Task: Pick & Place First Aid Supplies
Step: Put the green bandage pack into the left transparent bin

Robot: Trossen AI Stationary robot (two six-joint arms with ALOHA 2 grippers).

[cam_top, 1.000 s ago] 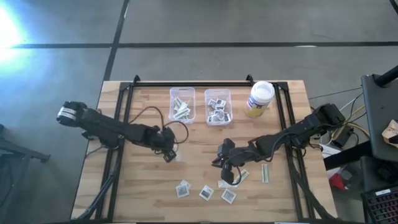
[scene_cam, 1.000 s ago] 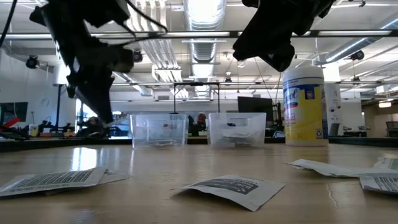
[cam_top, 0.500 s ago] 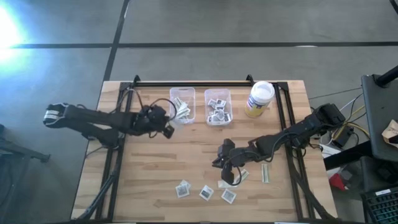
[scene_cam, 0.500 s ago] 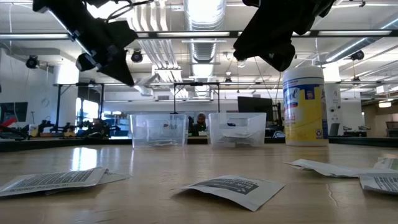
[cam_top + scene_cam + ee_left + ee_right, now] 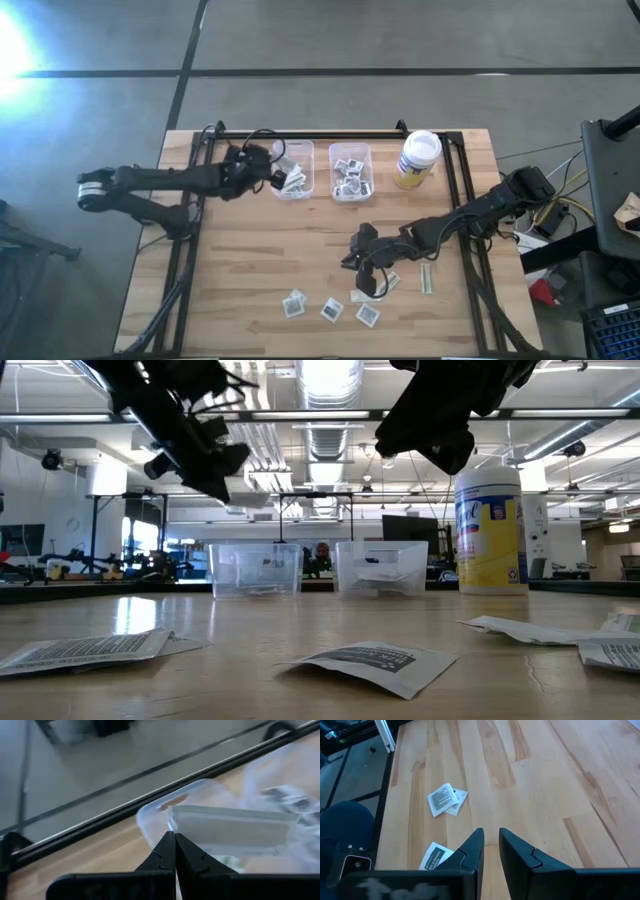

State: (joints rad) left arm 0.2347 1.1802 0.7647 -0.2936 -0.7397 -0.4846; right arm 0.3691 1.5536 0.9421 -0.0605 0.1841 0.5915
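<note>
The left hand (image 5: 278,172), pinched shut on a long pale strip (image 5: 230,827), hovers at the left bin (image 5: 293,167), strip lying lengthwise across it. The right hand (image 5: 362,270), slightly parted and empty, hangs above loose packets (image 5: 330,309) on the desk (image 5: 250,270). Both bins hold some; several remain.

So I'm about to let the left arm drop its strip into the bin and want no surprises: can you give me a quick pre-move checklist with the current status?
1. Left end effector at the left bin: ok, at its left rim.
2. Long pale strip clamped in its shut fingers: ok, seen in the left wrist view.
3. Strip fully over the bin's inside: cannot tell.
4. Left bin holds strips, not the square packets of the other bin: ok.
5. Right end effector clear of the bins: ok, over mid-table.
</note>
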